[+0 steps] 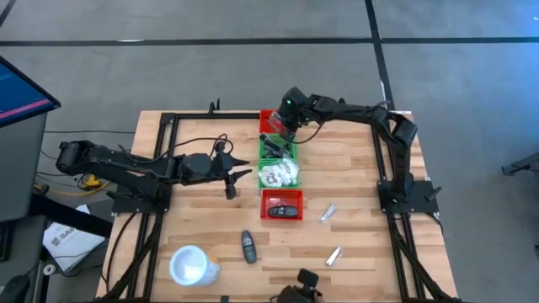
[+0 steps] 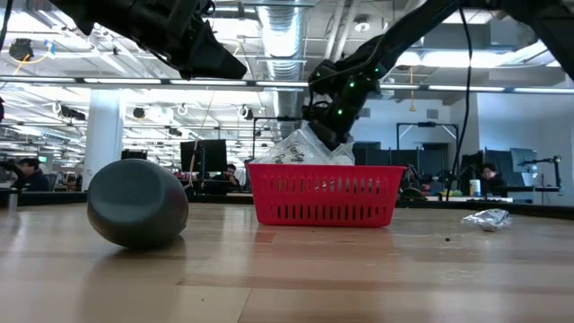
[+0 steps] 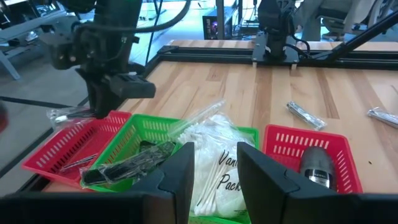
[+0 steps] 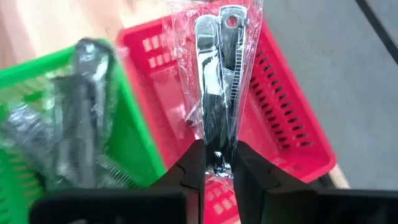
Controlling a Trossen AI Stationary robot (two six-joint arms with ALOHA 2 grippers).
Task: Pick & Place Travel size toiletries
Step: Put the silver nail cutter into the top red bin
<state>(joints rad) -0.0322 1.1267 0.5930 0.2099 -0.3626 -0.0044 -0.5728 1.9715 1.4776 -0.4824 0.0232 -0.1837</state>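
My right gripper (image 4: pixel 217 165) hovers over the far red bin (image 4: pixel 292 124), shut on a clear crinkly packet (image 4: pixel 217 68) with slim silver pieces inside. That bin (image 1: pixel 271 120) sits at the far end of a row of bins. My left gripper (image 1: pixel 239 174) is open and hangs just left of the two green bins (image 3: pixel 134 134), which hold a white packet of swabs (image 3: pixel 214 165) and a dark packet (image 3: pixel 127 167). A black oblong piece (image 1: pixel 248 246) and two silver packets (image 1: pixel 328 213) (image 1: pixel 334 255) lie on the table. My right gripper pinches one end of the clear packet (image 4: pixel 217 146) between its two fingers. The rest of the packet reaches out past the fingertips along their line. It is lifted clear above the far red bin, touching nothing else.
The near red bin (image 1: pixel 282 204) holds a dark oblong piece (image 3: pixel 314 167). A large white cup (image 1: pixel 192 265) lies near the table's near-left corner. A black frame (image 1: pixel 168 126) runs around the tabletop. Bare wood lies to the right of the bins.
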